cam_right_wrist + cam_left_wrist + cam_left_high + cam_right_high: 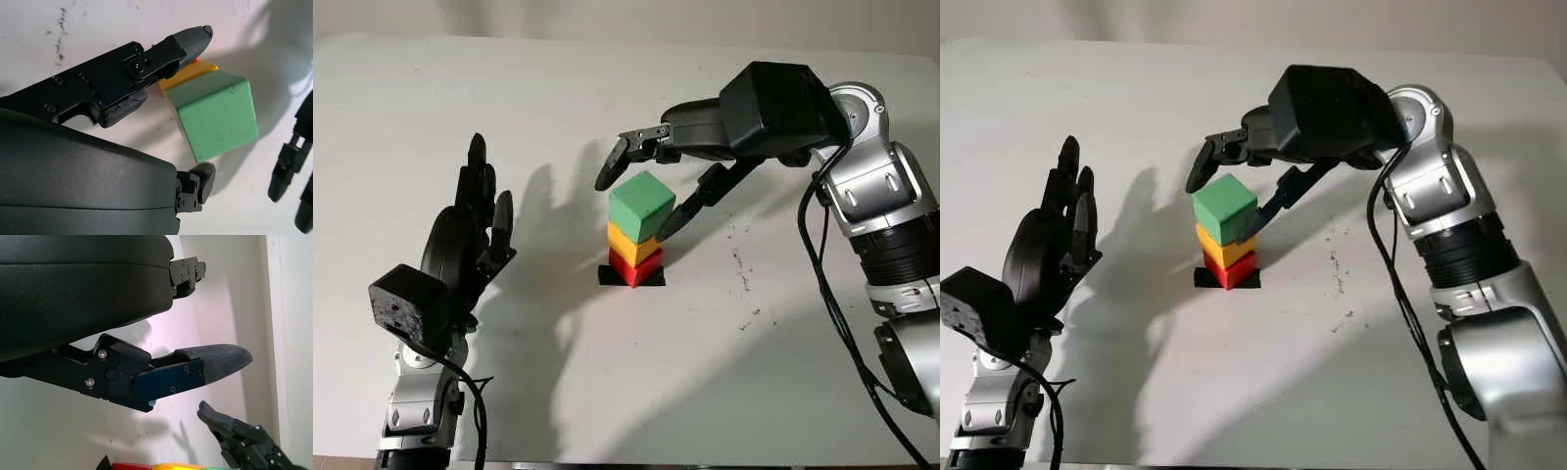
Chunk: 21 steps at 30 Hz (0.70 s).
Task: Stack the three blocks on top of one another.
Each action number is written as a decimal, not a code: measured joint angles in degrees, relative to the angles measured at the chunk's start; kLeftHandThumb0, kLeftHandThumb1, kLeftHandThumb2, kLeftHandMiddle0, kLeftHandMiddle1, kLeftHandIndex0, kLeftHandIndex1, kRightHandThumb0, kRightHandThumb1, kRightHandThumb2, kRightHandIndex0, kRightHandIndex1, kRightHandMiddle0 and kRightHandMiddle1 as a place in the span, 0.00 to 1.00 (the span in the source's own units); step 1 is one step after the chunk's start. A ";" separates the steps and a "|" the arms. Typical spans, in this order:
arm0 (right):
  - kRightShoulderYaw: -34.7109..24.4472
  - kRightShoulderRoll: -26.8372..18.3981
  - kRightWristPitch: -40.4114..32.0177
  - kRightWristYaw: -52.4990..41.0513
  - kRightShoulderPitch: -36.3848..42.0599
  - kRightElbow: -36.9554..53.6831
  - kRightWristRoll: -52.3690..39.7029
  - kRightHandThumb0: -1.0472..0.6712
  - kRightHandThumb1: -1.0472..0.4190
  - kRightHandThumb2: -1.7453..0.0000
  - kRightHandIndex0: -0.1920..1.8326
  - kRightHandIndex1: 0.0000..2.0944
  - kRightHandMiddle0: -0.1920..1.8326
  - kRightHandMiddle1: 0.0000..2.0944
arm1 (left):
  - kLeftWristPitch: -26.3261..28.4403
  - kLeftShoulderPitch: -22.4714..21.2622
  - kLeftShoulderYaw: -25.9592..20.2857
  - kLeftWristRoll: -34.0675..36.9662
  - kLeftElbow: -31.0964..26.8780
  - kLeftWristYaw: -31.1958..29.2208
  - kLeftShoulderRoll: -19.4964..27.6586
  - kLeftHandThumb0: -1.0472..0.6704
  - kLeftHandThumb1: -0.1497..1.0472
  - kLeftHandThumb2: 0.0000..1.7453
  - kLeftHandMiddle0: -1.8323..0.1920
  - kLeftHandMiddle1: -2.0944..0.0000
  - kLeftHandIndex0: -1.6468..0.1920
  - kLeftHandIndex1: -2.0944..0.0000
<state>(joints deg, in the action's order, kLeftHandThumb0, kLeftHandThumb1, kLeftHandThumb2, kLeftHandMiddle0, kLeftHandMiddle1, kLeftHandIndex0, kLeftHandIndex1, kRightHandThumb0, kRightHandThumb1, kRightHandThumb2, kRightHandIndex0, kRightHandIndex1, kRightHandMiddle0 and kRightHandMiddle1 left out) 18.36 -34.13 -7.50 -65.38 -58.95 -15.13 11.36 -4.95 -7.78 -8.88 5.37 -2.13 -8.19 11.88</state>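
Here a three-high tower is seen near the middle of the white table: a green cube-shaped block on a yellow cube-shaped block, which sits on a red cube-shaped block standing on a small black square mat. The green block is turned a little against the yellow one below, so its corners overhang.

The black three-fingered right hand is held over and around the green block, released, with fingers on either side; a thumb tip lies close to the yellow block, though contact cannot be made out for certain. The black left hand is kept open and upright, well apart to the side.

The blocks are judged light, rigid and fairly smooth, so the tower is easily toppled. If a correction is wanted, the green block is best taken by two opposite flat side faces, gently, with no sideways push on the blocks beneath.
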 measured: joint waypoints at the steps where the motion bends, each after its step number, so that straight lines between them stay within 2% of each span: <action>1: -0.01 -0.29 0.03 -0.26 0.00 0.00 0.00 0.12 0.14 0.97 0.00 0.00 0.00 0.01 | 0.00 0.00 0.00 0.00 0.00 -0.01 0.00 0.15 1.00 0.38 0.99 0.97 0.99 0.97; 8: -1.45 -1.42 2.94 -0.08 0.10 0.04 -1.51 0.04 0.12 0.96 0.00 0.00 0.00 0.00 | -0.03 0.00 -0.02 0.20 0.04 -0.57 0.00 0.15 1.00 0.38 0.99 0.97 0.99 0.97; 10: -3.75 -1.99 2.29 0.19 0.43 0.62 -3.47 0.01 0.08 0.95 0.00 0.00 0.00 0.00 | -0.05 0.00 -0.09 0.25 0.08 -0.72 0.01 0.15 1.00 0.38 0.99 0.97 0.99 0.97; 13: -9.66 -1.98 -0.83 3.02 1.84 1.81 -9.32 0.02 0.02 0.93 0.00 0.00 0.00 0.00 | -0.42 -0.02 -0.13 0.53 0.52 -0.92 0.02 0.15 1.00 0.38 0.99 0.97 0.99 0.97; 17: -19.80 1.11 -3.72 14.97 9.36 4.01 -16.22 0.09 0.00 0.72 0.00 0.00 0.00 0.00 | -1.19 -0.07 -0.40 0.61 1.65 -1.38 0.27 0.15 1.00 0.38 0.99 0.98 1.00 0.98; 21: -25.49 6.97 -5.06 27.03 17.75 5.74 -20.21 0.18 0.00 0.63 0.00 0.00 0.00 0.00 | -1.23 -0.15 -0.68 0.63 2.11 -1.91 0.94 0.14 1.00 0.39 0.99 0.98 1.00 0.98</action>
<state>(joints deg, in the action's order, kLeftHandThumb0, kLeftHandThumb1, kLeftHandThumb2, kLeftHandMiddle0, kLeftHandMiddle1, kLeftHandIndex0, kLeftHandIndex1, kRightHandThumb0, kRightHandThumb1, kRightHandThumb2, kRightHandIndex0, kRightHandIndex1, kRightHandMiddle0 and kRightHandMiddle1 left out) -7.12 -27.16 -12.57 -38.35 -41.19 -9.39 -8.85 -6.18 -7.94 -9.56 6.00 -0.02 -10.11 12.82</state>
